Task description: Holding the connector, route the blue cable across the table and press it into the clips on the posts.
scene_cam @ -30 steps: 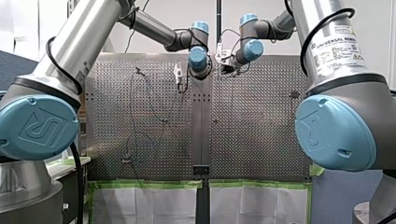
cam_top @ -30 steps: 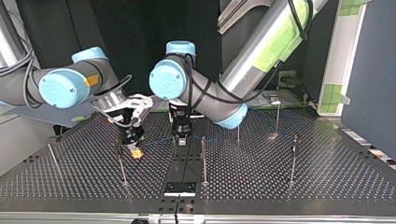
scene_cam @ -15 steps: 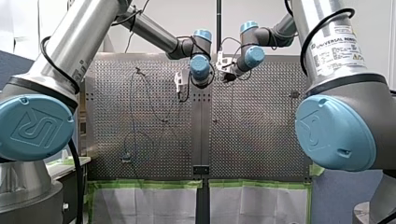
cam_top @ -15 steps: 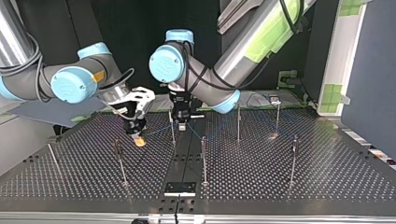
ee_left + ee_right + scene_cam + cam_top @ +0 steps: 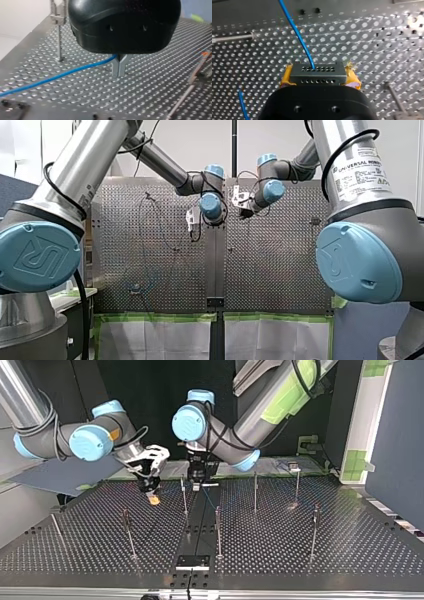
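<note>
Front view: my left gripper (image 5: 191,220) and my right gripper (image 5: 243,209) both sit lower in the view, nearer the arms, than a second ago. Top view: both have drawn back toward the far edge of the table (image 5: 300,560), and a post (image 5: 184,496) now stands between them, just in front. Left wrist view: metal fingers (image 5: 117,68) pinched together on the blue cable (image 5: 62,74). Right wrist view: yellow pads (image 5: 287,77) clamped on the connector (image 5: 316,71), with the cable leaving its face. Judgement: the span is being lined up behind this post's clip and is not yet pressed in.
</note>
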Motion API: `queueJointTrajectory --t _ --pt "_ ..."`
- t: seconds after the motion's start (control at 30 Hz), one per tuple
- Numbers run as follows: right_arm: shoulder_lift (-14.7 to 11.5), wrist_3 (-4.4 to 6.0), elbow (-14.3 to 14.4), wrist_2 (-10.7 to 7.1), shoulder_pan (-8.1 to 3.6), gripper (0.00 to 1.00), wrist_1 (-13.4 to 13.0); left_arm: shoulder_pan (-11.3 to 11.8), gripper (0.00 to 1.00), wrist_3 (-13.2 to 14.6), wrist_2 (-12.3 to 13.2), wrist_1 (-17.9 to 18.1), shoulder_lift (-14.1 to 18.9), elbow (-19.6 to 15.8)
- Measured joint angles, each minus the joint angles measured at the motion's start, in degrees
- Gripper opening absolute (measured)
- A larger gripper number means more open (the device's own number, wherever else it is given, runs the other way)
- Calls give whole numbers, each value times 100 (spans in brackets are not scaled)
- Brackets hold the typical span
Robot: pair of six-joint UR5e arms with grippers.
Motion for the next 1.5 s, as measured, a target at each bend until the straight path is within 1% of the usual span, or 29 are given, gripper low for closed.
queueJointTrajectory --t 0.13,0.23,0.37,0.5,0.63,0.8,0.97,1.27,1.5 --pt "43 117 238 -33 -7 0 -241 28 0 -3 195 195 -156 -198" --pt "128 153 393 -49 2 0 -394 40 0 -11 358 358 -311 -359" --pt "196 157 576 -63 3 0 -577 80 0 -61 519 588 -534 -587" --pt "211 155 794 -57 -8 0 -759 126 0 -88 561 793 -656 -736" --pt "234 124 974 -27 -33 0 -818 150 0 -98 584 987 -682 -773" --pt "277 85 1161 -12 -65 0 -833 178 0 -113 679 1258 -684 -776" --pt "297 96 1219 -5 -105 0 -835 205 0 -123 765 1468 -685 -774" --pt "324 123 1229 7 -228 0 -860 221 0 -128 820 1516 -690 -770" --pt "536 128 1232 -2 -274 0 -979 264 0 -134 996 1522 -878 -688"
